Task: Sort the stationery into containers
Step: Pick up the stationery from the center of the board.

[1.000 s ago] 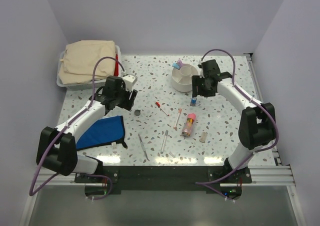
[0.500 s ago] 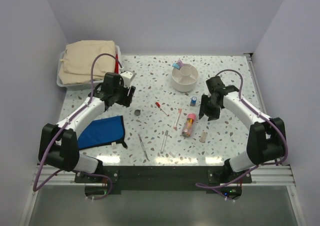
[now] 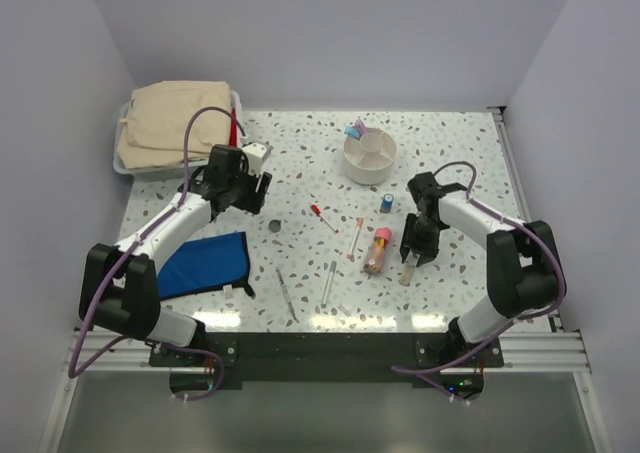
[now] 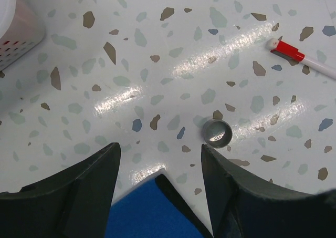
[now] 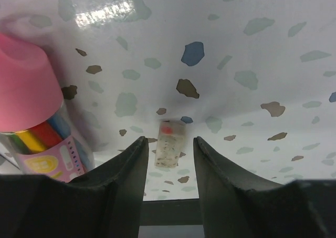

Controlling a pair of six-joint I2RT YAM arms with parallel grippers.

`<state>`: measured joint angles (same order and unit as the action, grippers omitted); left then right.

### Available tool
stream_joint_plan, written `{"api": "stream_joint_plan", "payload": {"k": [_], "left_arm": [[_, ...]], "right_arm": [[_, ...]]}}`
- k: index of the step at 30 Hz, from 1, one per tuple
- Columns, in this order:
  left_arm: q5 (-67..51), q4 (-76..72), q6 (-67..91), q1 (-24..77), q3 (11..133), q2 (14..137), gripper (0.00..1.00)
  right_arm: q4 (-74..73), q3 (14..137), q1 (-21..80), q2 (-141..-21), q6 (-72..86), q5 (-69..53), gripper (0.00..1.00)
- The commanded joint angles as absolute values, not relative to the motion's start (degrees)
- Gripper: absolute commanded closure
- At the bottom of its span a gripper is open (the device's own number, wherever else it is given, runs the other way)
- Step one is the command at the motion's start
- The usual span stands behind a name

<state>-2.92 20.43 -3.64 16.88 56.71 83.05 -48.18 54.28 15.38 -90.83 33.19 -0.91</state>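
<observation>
My right gripper (image 3: 415,255) is open and low over the table. A beige eraser (image 5: 169,144) lies between its fingertips (image 5: 128,164), also seen from above (image 3: 407,274). A pink-capped tube (image 3: 377,250) lies just left of it, also in the right wrist view (image 5: 37,117). My left gripper (image 3: 248,205) is open and empty, above a small grey cap (image 4: 217,132) and the corner of the blue pouch (image 4: 147,209). A red-tipped pen (image 3: 322,215), a pink-tipped pen (image 3: 355,237), two silver pens (image 3: 328,282) and a blue-capped stick (image 3: 386,202) lie mid-table. The white cup (image 3: 369,156) holds some items.
A white bin (image 3: 125,163) at the far left holds a folded beige cloth (image 3: 174,123) and something red. The blue pouch (image 3: 205,263) lies at the near left. Walls enclose the table on three sides.
My right arm has moved from the white cup toward the near side and come down over the eraser. The blue-capped stick now stands free near the cup. My left gripper has barely moved.
</observation>
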Motion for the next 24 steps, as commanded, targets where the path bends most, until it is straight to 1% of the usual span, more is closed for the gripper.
{"api": "stream_joint_plan", "payload": {"k": [1,6,8,9,10,11,14,15,17,18,21,24], "left_arm": [[-2.99,19.07,-3.43,16.61,58.97,82.97,0.33],[-2.99,19.16,-3.34,16.61,58.89,83.32,0.33],[-2.90,19.16,-3.25,16.61,58.89,83.41,0.33],[-2.99,19.16,-3.34,16.61,58.97,83.58,0.33],[-2.99,19.16,-3.34,16.61,59.06,83.67,0.33],[-2.99,19.07,-3.25,16.52,59.15,83.85,0.33],[-3.16,19.42,-3.34,16.09,60.55,84.81,0.33],[-3.34,19.42,-3.77,16.00,61.60,85.42,0.33],[-3.86,18.99,-4.39,15.73,62.57,86.04,0.33],[-4.48,18.55,-4.83,15.56,63.27,86.57,0.33],[-5.53,16.18,-5.53,14.85,64.07,87.71,0.33],[-5.45,15.03,-6.33,14.85,65.91,88.68,0.33]], "right_arm": [[-47.29,53.09,15.47,-92.45,34.63,-0.79,0.57],[-46.85,52.56,15.73,-93.87,34.63,-1.58,0.59],[-46.76,52.56,15.82,-94.48,34.63,-1.67,0.69],[-46.76,52.56,15.91,-94.66,34.45,-1.76,0.76],[-46.84,52.73,15.91,-94.83,34.45,-1.76,0.86],[-47.02,53.08,15.91,-94.83,34.28,-1.58,1.00],[-50.87,59.39,15.91,-93.26,31.48,0.78,1.00],[-53.67,65.50,15.82,-91.42,28.33,1.92,1.00],[-55.54,72.91,15.73,-90.70,22.63,4.99,1.00],[-56.24,80.34,15.65,-91.66,21.20,5.53,1.00],[-52.93,90.40,14.68,-94.99,17.59,5.89,1.00],[-47.05,94.99,14.59,-97.37,17.66,7.73,1.00]]}}
